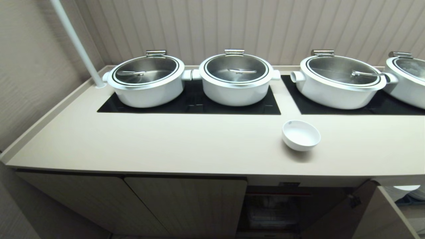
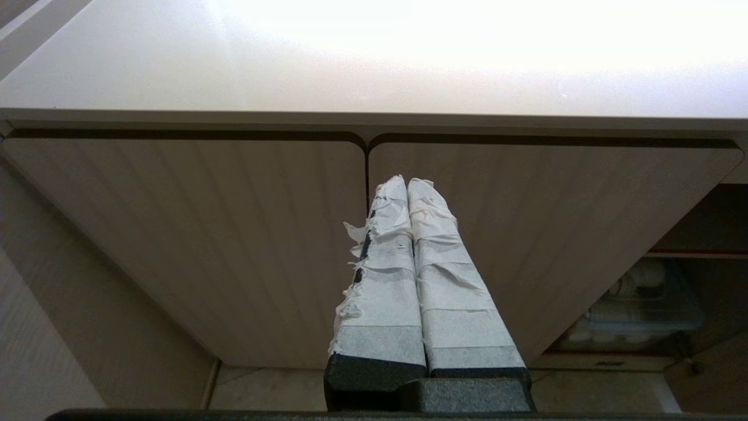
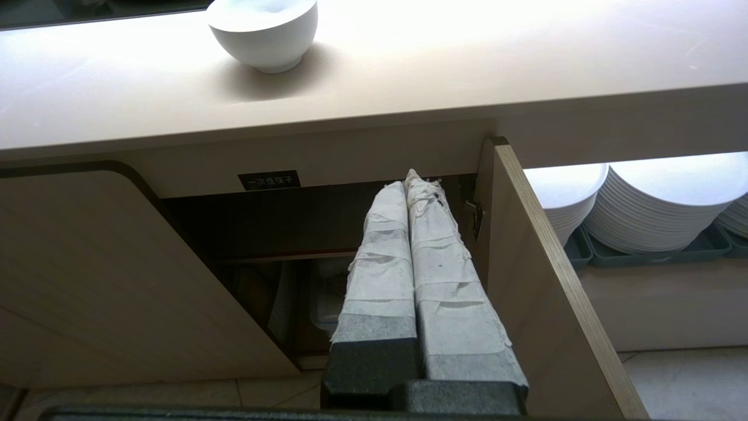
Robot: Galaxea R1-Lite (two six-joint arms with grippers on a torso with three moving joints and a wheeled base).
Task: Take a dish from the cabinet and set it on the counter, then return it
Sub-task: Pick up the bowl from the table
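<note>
A small white dish point(image 1: 301, 135) point(image 3: 264, 30) stands upright on the beige counter point(image 1: 166, 142) point(image 3: 438, 64), near its front edge, in front of the gap between two cooktop panels. Below it the cabinet point(image 1: 279, 209) point(image 3: 251, 245) is open, its door point(image 1: 342, 215) point(image 3: 543, 280) swung out to the right. My right gripper point(image 3: 409, 178) is shut and empty, held low in front of the open cabinet, below the counter edge. My left gripper point(image 2: 406, 181) is shut and empty in front of two closed doors point(image 2: 234, 234). Neither arm shows in the head view.
Several white lidded pots point(image 1: 147, 81) point(image 1: 236, 79) point(image 1: 338, 81) stand on black cooktop panels point(image 1: 232, 106) at the back. A white pole point(image 1: 78, 43) rises at the counter's back left corner. Stacked white plates point(image 3: 666, 202) sit in trays right of the open door. A clear container point(image 3: 327, 298) sits inside the cabinet.
</note>
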